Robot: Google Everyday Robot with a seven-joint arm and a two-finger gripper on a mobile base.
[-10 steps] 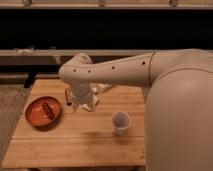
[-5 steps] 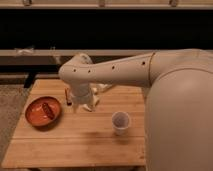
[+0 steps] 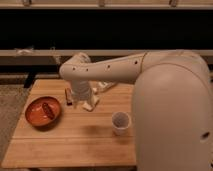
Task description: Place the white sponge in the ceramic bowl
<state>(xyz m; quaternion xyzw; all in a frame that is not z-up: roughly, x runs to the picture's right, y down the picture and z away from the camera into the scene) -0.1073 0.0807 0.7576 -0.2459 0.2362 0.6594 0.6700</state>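
Observation:
The ceramic bowl (image 3: 120, 122) is a wide orange-brown dish standing on the wooden table (image 3: 70, 145), at the left. My gripper (image 3: 83, 99) hangs below the white arm over the table's back middle, right of and behind the bowl. An off-white block, the white sponge (image 3: 91, 104), shows at the gripper's lower right, on the table top. The gripper does not hold it. The arm hides what lies behind the gripper.
The ceramic bowl with a dark item inside sits at the table's left. A dark flat bar (image 3: 68, 96) stands just left of the gripper. A white bottle (image 3: 103, 86) lies behind it. My large white arm covers the right side.

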